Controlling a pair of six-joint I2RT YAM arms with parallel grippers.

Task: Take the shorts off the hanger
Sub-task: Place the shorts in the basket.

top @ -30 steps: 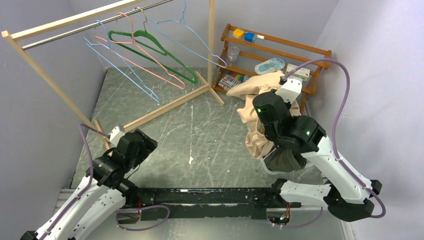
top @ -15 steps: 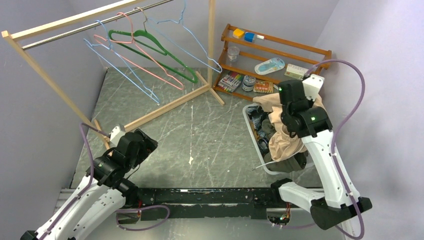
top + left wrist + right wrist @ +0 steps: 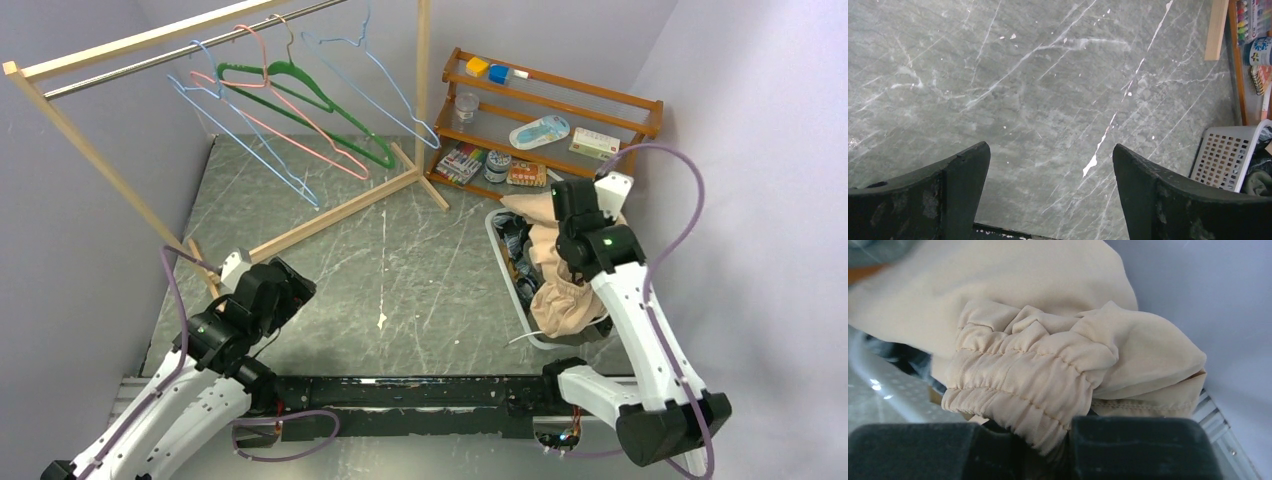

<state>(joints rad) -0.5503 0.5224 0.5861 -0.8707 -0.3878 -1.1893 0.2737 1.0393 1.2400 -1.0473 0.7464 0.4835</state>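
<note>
Several hangers (image 3: 300,110) hang bare at eleven o'clock, seen from overhead; the light beige shorts (image 3: 562,292) droop into the basket (image 3: 497,243) at three o'clock. Left wrist view: the left hand (image 3: 1050,160) is spread wide above the marbled worktop (image 3: 1048,75). Right wrist view: the right hand (image 3: 1045,440) is clenched on the gathered waistband, which looks soft and light, and I'd judge it the surest hold. No writing is readable.

Two arms, built alike: the left arm (image 3: 195,400) and the right arm (image 3: 640,320) both wear white shells over black joint housings. A lilac cable (image 3: 690,190) loops off each one. There's a green light (image 3: 606,240) glowing on the right one's black wrist block. The left fingers (image 3: 963,185) are matte black, curved and scuffed grey. A black rail (image 3: 400,392) joins the bases.
</note>
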